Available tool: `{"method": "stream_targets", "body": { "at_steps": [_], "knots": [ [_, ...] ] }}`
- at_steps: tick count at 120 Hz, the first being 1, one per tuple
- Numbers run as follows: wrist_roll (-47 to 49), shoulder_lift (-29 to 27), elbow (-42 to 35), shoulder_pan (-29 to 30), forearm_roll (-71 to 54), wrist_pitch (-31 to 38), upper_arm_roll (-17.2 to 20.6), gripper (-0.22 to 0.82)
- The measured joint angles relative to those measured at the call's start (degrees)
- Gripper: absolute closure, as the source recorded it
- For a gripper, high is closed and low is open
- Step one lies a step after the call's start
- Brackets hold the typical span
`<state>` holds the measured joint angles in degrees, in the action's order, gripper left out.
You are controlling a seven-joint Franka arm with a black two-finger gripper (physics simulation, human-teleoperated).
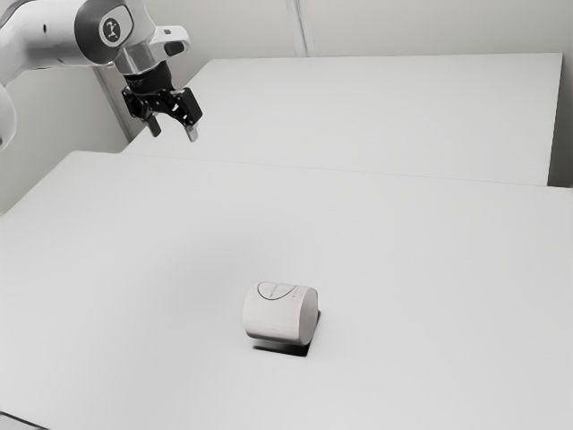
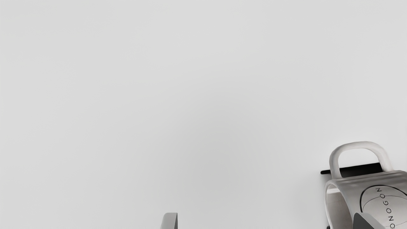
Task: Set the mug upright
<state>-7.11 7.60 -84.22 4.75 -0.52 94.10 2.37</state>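
Observation:
In the exterior view the gripper (image 1: 173,133) hangs in the air at the upper left, well apart from the mug. The white mug (image 1: 279,313) lies on its side, its round base facing the exterior view's right. In the wrist view the gripper (image 2: 265,221) has its fingers wide apart with nothing held between them. Beyond one fingertip, and partly behind it, is the mug (image 2: 356,187), with its handle, open mouth and a circular printed logo showing.
A flat black object (image 1: 285,350) lies under the mug on the white table (image 1: 430,269). A second white surface (image 1: 376,112) stands behind the table, near the wall. A thin dark line crosses the exterior view's lower left corner.

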Motion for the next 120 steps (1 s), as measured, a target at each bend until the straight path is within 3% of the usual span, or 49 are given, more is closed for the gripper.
{"method": "stream_targets", "body": {
  "at_steps": [44, 68, 96, 120],
  "knots": [
    [0.18, -0.67, -0.97, 0.20, 0.22, -0.25, 0.00, 0.00],
    [0.31, -8.40, -13.43, 0.04, 5.50, -0.29, 0.11, 0.00],
    [-0.85, -17.01, -30.69, 2.23, 21.26, 2.22, -0.07, 0.00],
    [-6.79, -17.88, -42.52, 3.68, 35.66, 8.80, -0.68, 0.00]
  ]
}}
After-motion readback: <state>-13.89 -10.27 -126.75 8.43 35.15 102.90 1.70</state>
